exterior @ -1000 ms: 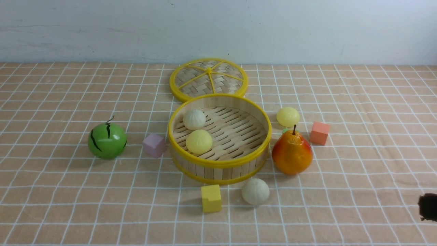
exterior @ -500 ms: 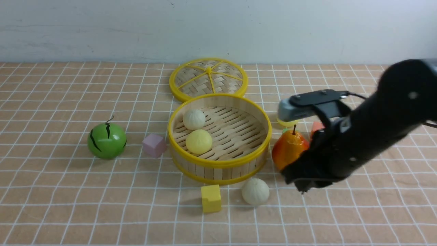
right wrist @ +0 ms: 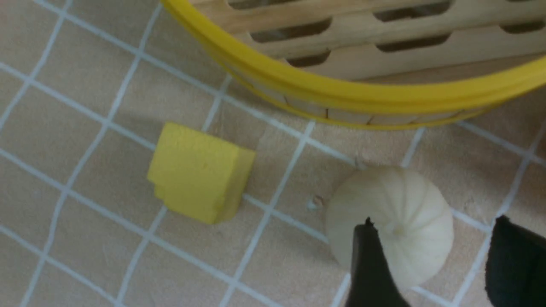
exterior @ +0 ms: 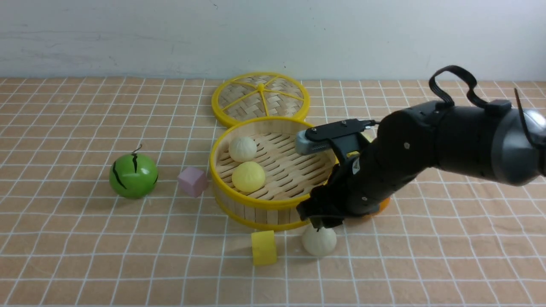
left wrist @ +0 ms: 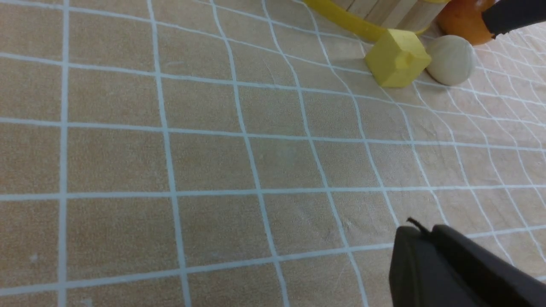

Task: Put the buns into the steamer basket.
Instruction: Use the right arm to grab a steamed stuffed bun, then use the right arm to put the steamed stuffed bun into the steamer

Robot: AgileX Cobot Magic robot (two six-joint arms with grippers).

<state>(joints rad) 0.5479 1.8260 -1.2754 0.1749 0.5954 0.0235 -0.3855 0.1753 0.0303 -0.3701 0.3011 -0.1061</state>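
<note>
Off-white bun (right wrist: 396,200) pleats-up under right tool (right wrist: 435,226)

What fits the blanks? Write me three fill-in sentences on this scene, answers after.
1. The steamer basket holds ___ buns.
2. The open right gripper hangs over the off-white bun beside the ___ cube.
3. The green melon ball sits on the basket's ___ side.
Missing: two; yellow; left.

Two buns (exterior: 248,176) inside steamer basket (exterior: 256,212), lid (exterior: 260,99) behind it, third bun (exterior: 319,241) before it, cube (exterior: 264,247) left of that bun
</note>
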